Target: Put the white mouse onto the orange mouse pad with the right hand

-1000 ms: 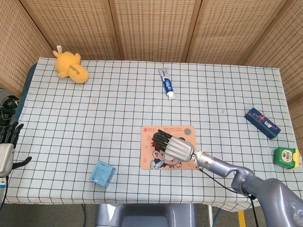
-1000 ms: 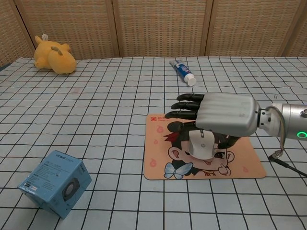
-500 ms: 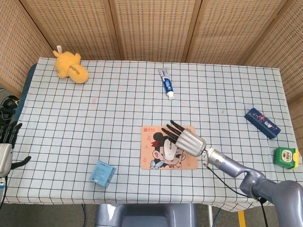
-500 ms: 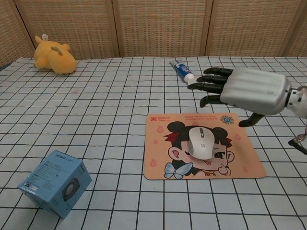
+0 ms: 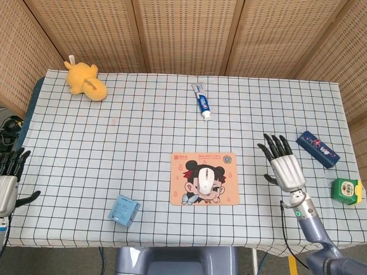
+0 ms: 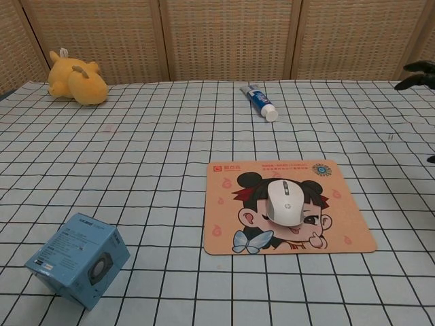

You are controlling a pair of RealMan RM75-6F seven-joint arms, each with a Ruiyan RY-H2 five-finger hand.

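White plastic computer mouse (image 6: pixel 285 201) lay flat on the orange rectangular mouse pad (image 6: pixel 340 234), over the face of the cartoon girl printed there, and nothing touched it. Its shell was smooth and rounded, with a thin seam between the two buttons, a grey scroll wheel toward the far end and a small round logo on the back of the hump; in the head view the white mouse (image 5: pixel 205 183) sat a little near of the pad's middle, its long axis running near to far. The orange pad (image 5: pixel 223 163) lay square on the white tablecloth with the dark grid (image 5: pixel 143 132), near the table's front edge. The right hand (image 5: pixel 284 167), silvery at the back with black fingers (image 5: pixel 274 145), hung well to the right of the pad, fingers spread wide and pointing toward the far side, holding nothing; in the chest view only its dark fingertips (image 6: pixel 416 73) showed at the right edge. The left hand (image 5: pixel 8 186) sat at the near left edge of the head view, off the side of the table, its dark fingers apart and holding nothing. A light blue cardboard box (image 6: pixel 77 260) lay tilted on the cloth to the near left of the pad. A blue and white toothpaste tube (image 5: pixel 201 101) lay farther back, and a yellow plush toy (image 5: pixel 85 80) rested at the far left corner. At the right stood a dark blue oblong box (image 5: pixel 317 148) and, nearer the edge, a small green and yellow container (image 5: pixel 346 190).
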